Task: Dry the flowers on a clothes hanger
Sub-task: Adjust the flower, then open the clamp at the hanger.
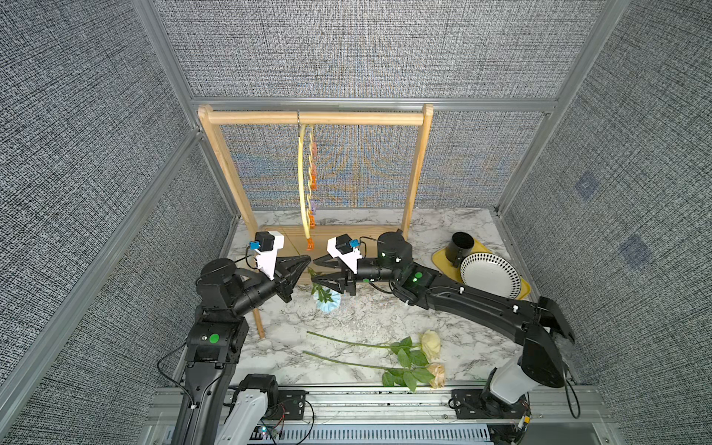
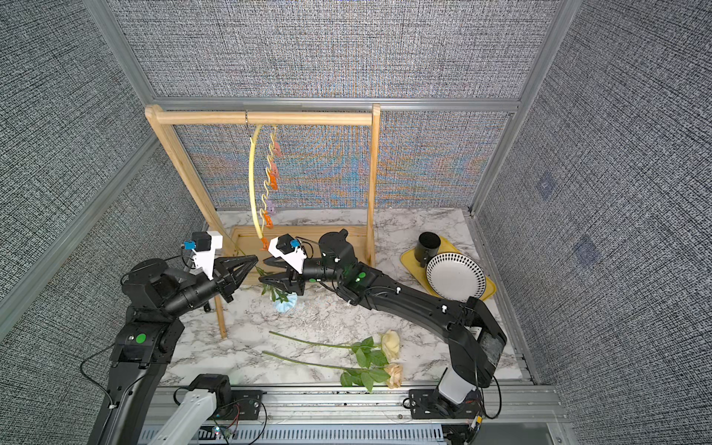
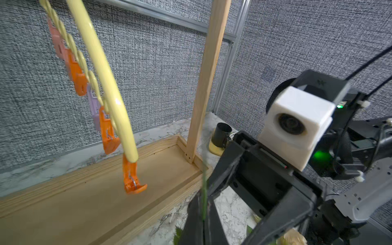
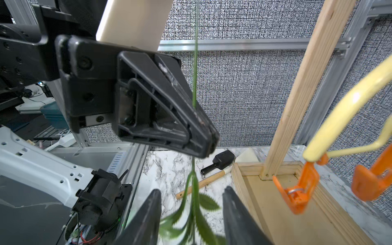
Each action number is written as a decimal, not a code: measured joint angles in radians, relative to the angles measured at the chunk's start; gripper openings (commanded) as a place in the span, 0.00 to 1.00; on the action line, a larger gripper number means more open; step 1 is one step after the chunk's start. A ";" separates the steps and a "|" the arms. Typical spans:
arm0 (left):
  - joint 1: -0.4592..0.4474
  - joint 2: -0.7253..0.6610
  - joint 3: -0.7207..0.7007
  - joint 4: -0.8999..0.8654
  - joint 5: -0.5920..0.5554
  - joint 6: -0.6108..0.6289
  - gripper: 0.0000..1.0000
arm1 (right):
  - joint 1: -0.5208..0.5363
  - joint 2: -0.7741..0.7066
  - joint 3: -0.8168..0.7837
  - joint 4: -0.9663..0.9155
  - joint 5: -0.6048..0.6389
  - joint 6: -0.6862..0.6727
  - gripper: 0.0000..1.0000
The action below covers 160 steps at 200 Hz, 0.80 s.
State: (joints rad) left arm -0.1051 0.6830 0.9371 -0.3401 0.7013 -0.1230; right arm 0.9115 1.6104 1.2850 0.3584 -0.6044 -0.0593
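Note:
The pale-yellow clothes hanger (image 1: 302,185) (image 2: 252,181) hangs edge-on from the wooden rack bar, its lowest orange clip (image 1: 309,243) (image 3: 132,180) (image 4: 297,191) just above both grippers. My left gripper (image 1: 308,262) (image 2: 256,259) (image 3: 203,212) is shut on the thin green stem (image 3: 204,201) (image 4: 195,84) of the light-blue flower (image 1: 328,302) (image 2: 285,304), whose bloom hangs down near the table. My right gripper (image 1: 316,274) (image 2: 266,272) (image 4: 192,191) faces it and stands open, its fingers on either side of the stem's leaves. A cream rose (image 1: 430,344) and a beige rose (image 1: 437,375) lie near the front.
The wooden rack (image 1: 316,117) has a boxed base (image 3: 84,191) under the hanger. A yellow tray (image 1: 443,259) at the right carries a black cup (image 1: 461,246) and a dotted plate (image 1: 490,275). A wooden-handled brush (image 4: 218,161) lies left of the base.

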 measured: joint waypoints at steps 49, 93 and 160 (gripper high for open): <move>0.000 0.002 0.048 -0.082 -0.190 0.103 0.02 | -0.061 -0.011 0.006 -0.036 0.023 -0.146 0.69; 0.002 0.101 0.048 -0.100 -0.402 0.077 0.02 | -0.092 0.117 0.134 -0.074 0.037 -0.265 0.70; 0.002 0.225 0.061 0.004 -0.468 -0.010 0.02 | -0.106 0.326 0.368 -0.115 0.007 -0.312 0.59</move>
State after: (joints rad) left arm -0.1032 0.9081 0.9981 -0.3363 0.2337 -0.1333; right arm 0.8051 1.9366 1.6527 0.2432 -0.5972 -0.3714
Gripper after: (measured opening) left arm 0.075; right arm 0.660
